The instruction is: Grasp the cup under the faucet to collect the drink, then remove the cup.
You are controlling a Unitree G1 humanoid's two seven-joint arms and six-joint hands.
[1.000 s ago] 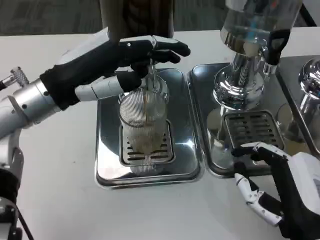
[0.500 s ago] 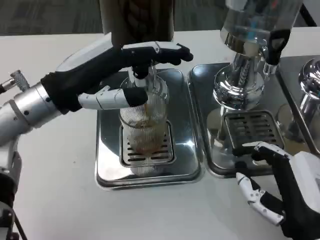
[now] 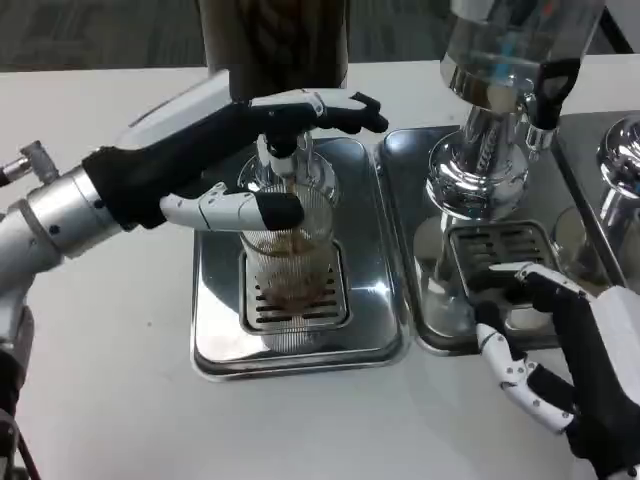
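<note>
Cup (image 3: 290, 255) on steel drip tray (image 3: 215, 310), white table (image 3: 120, 400); left robot hand (image 3: 255, 165) at the faucet above it, right robot hand (image 3: 570, 365) released.

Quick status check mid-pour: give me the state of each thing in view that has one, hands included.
cup: upright on the left tray's grate, partly filled with brown drink.
faucet: running, brown stream entering the cup.
left hand: at the faucet above the cup, fingers over it, thumb across the cup's rim.
right hand: open, holding nothing, at the right tray's front edge.
</note>
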